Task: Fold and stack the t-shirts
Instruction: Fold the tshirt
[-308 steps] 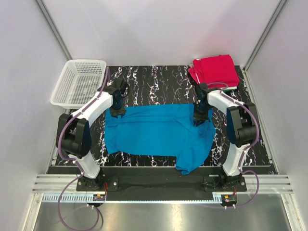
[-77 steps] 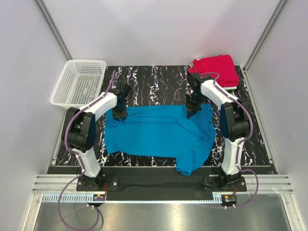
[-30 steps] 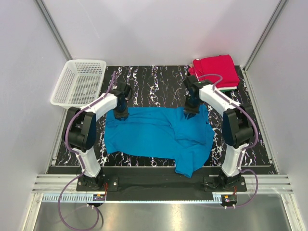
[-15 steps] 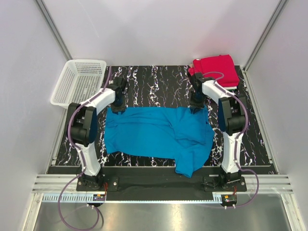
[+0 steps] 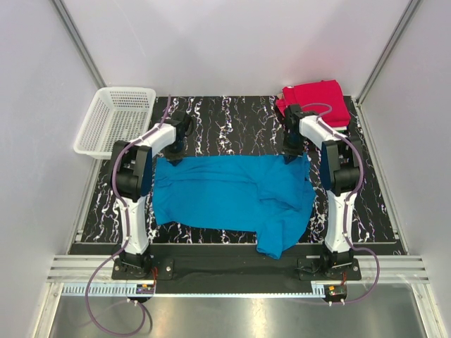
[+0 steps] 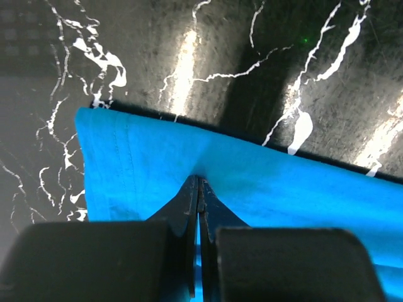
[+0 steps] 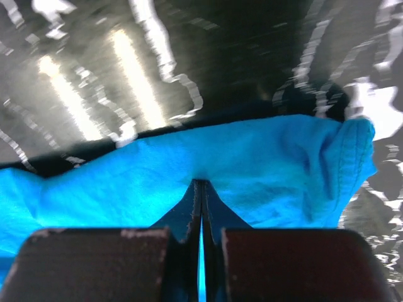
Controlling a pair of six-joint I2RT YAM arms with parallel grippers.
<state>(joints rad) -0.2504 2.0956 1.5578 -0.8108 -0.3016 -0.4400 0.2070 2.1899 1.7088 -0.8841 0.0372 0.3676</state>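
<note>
blue t-shirt [image 5: 225, 193]: soft matt cloth, wrinkled, stitched hem along the edge. red t-shirt [image 5: 318, 101], upper right: matt cloth too. tabletop [image 5: 225, 120]: black marble-look, glossy, glare streaks. basket [image 5: 116, 121], upper left: white plastic mesh. left gripper [image 6: 198, 182] fingers: dark, matt. metal sheet [image 5: 232, 317] along bottom: brushed, dull sheen.

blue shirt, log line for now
left gripper: shut on blue shirt far edge | right gripper: shut on far edge | red stack: far right

one blue t-shirt [image 5: 225, 193], one red t-shirt [image 5: 317, 102], one basket [image 5: 113, 127]
</note>
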